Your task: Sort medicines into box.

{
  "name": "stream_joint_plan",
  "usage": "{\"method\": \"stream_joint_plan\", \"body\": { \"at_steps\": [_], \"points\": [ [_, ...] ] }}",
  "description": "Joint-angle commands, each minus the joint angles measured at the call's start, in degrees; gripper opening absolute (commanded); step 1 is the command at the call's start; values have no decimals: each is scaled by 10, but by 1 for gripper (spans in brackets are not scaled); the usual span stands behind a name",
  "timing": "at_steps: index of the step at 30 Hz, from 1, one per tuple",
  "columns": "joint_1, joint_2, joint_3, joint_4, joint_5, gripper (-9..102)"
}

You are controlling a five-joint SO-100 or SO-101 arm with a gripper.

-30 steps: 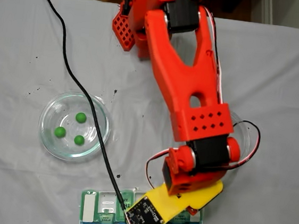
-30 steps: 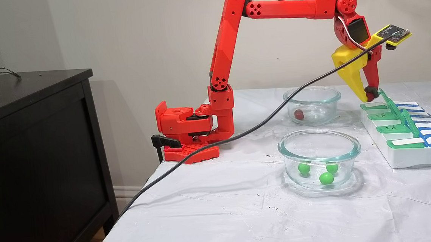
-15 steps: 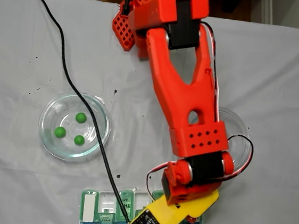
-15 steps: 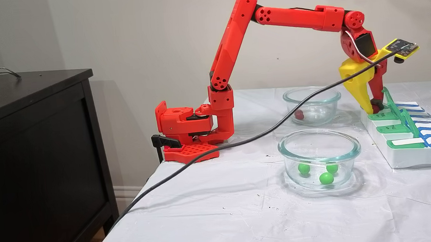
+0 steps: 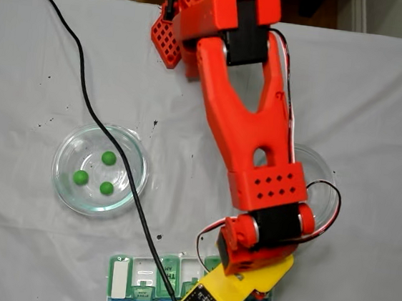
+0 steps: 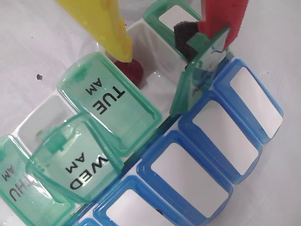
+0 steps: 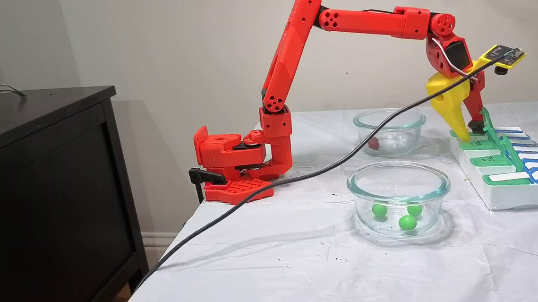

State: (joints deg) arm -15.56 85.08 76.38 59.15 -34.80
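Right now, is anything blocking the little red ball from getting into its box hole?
Nothing visible is. In the wrist view the dark red ball already sits in an open compartment of the pill box, its green lid tipped up, and the hand has opened above it.

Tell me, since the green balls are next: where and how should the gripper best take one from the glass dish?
Probably straight down from above: the glass dish has a high wall all round, barring side approach. Close the fingers across the middle of a green ball; the overhead fixed view shows the three lying apart, so the fingers likely fit either side.
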Motion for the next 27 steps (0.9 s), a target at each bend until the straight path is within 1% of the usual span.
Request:
{"method": "stream_joint_plan", "body": {
  "at_steps": [1,3,6,9,10,12,13,16,19,23,27],
  "points": [
    [-4,31,-65,12,5,22],
    [-4,31,-76,31,11,21],
    [-6,31,-101,80,5,20],
    [-4,19,-142,121,-6,15],
    [-2,12,-161,140,-7,12],
    [2,-13,-225,198,-4,4],
    [2,-22,-245,218,-3,3],
    [-3,-54,-321,298,4,1],
    [-9,-65,-357,360,13,0],
    [-11,-13,-317,363,40,0],
    [-25,69,-236,364,113,0]
  ]
}}
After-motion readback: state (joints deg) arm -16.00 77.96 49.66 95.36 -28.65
